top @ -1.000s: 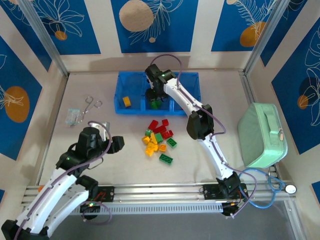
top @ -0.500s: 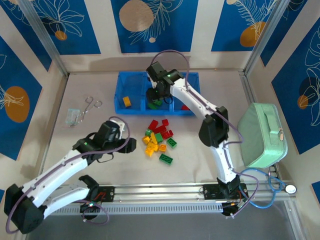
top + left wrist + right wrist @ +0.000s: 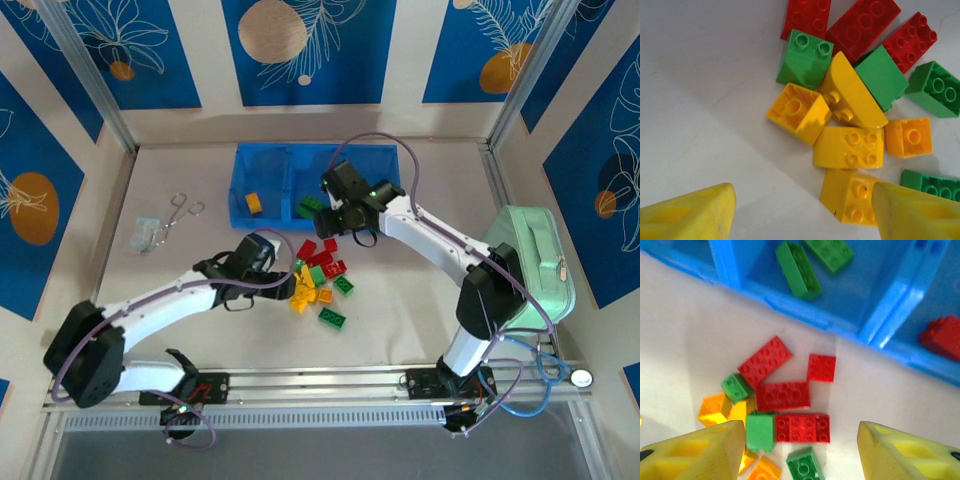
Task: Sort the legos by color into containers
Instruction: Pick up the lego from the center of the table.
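A loose pile of red, green and yellow legos (image 3: 318, 275) lies on the table in front of the blue tray (image 3: 265, 175). The tray's left container holds a yellow brick (image 3: 254, 203) and the middle one holds green bricks (image 3: 797, 270). A red brick (image 3: 942, 337) lies in the right container. My left gripper (image 3: 805, 215) is open at the pile's left edge, with a yellow brick (image 3: 850, 195) just inside its right finger. My right gripper (image 3: 802, 452) hangs open and empty over the red bricks (image 3: 802, 427) at the pile's far side.
A mint-green case (image 3: 525, 270) lies at the right side of the table. Metal scissors (image 3: 180, 212) and a clear packet (image 3: 148, 233) lie at the left. The tray's front wall (image 3: 805, 310) stands just beyond the pile.
My left arm has swung right, up to the pile. My right gripper has drawn back out of the middle container toward the pile, leaving the green bricks there.
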`<state>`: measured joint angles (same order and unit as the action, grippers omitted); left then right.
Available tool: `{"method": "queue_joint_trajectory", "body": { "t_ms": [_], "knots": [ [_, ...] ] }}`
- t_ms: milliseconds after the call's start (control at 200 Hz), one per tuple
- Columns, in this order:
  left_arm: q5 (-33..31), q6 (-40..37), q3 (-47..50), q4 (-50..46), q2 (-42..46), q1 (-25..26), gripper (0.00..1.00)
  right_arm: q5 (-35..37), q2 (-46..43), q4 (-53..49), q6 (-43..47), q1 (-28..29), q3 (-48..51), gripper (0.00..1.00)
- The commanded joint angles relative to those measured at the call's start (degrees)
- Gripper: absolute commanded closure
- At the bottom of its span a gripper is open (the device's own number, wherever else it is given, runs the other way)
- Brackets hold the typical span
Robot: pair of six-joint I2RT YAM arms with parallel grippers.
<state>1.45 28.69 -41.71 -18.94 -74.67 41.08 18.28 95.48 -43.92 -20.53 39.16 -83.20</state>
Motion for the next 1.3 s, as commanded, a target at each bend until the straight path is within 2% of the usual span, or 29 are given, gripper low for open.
{"method": "queue_joint_trajectory", "body": {
  "t_ms": [0,375,670,845,1066,1296],
  "knots": [
    [0.7,1.5,-2.2,4.2,-3.4,0.4,0.28,0.9,-5.8,3.3,-3.3,0.3,4.7,0.39],
    [-1.2,3.4,-5.9,7.8,-14.6,0.5,0.32,0.8,-17.9,6.5,-8.1,-0.7,20.3,0.4],
    [-2.7,4.0,-6.9,8.0,-19.3,0.4,0.36,0.0,-23.2,7.6,-9.3,-2.6,25.6,0.4],
    [-2.8,3.7,-8.6,7.4,-21.9,0.5,0.43,0.0,-24.4,8.0,-9.7,-3.1,27.3,0.41],
    [-3.8,3.5,-8.9,5.7,-21.6,0.6,0.48,-0.1,-25.9,8.4,-10.7,-3.3,29.5,0.41],
    [-5.7,4.4,-6.6,4.5,-17.8,1.7,0.45,-0.3,-27.2,8.7,-11.4,-3.4,31.3,0.41]
  ]
}}
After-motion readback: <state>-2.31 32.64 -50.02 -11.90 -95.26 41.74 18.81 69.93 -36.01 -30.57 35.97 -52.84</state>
